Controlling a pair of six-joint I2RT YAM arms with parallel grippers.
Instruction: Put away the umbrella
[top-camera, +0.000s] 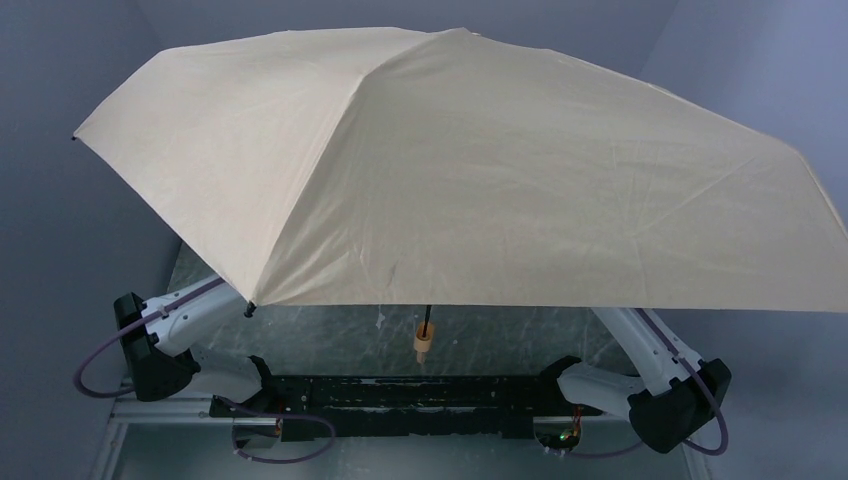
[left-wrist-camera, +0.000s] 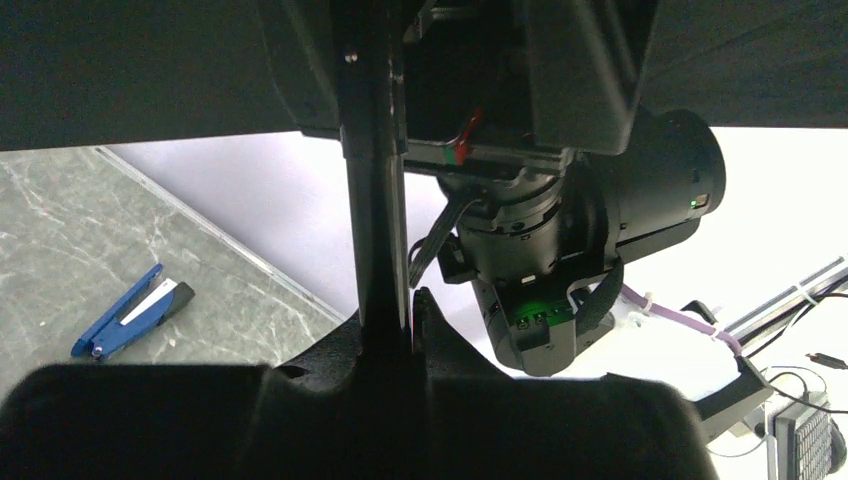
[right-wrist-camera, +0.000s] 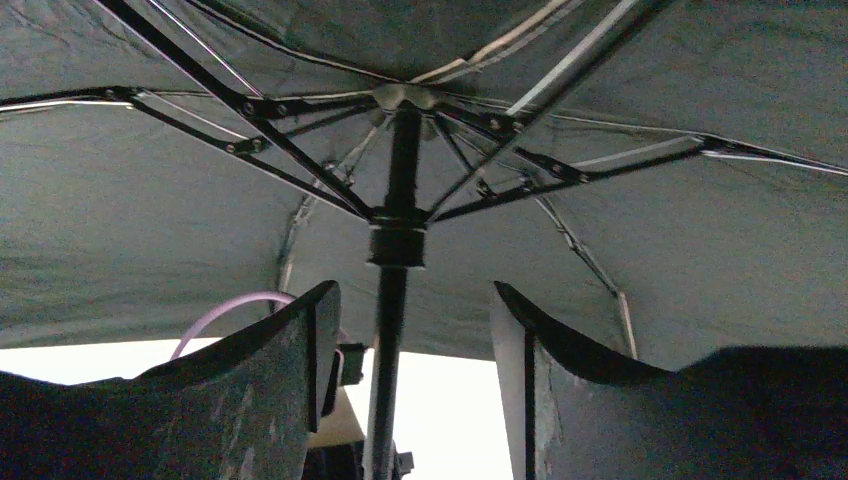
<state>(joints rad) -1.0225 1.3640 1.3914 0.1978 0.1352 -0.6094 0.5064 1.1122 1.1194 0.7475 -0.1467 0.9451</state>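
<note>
- Slippage is the main risk: the umbrella (top-camera: 470, 170) is fully spread above both arms (top-camera: 190, 310), so its weight and leverage seem to rest on one thin shaft (left-wrist-camera: 372, 200); any tilt could twist it out of the grip
- left end effector (left-wrist-camera: 395, 335) looks closed on that shaft, judging from the left wrist view, which is dark
- right end effector (right-wrist-camera: 412, 300) is open; its fingers (right-wrist-camera: 300, 370) stand either side of the shaft below the runner (right-wrist-camera: 397, 243), with a gap on each side; closing off-centre could bend the shaft, and dragging the runner down crookedly could jam the ribs (right-wrist-camera: 290, 150)
- canopy (top-camera: 600, 200) hides both end effectors from the top camera, so a misaligned move would be hard to catch there
- a dropping rim could sweep the blue clip tool (left-wrist-camera: 130, 312) lying on the desk (left-wrist-camera: 60, 230)
- look: tan outside, dark lining, dark ribs drawn taut; the pale handle (top-camera: 423, 341) hangs above the desk, between the arms
</note>
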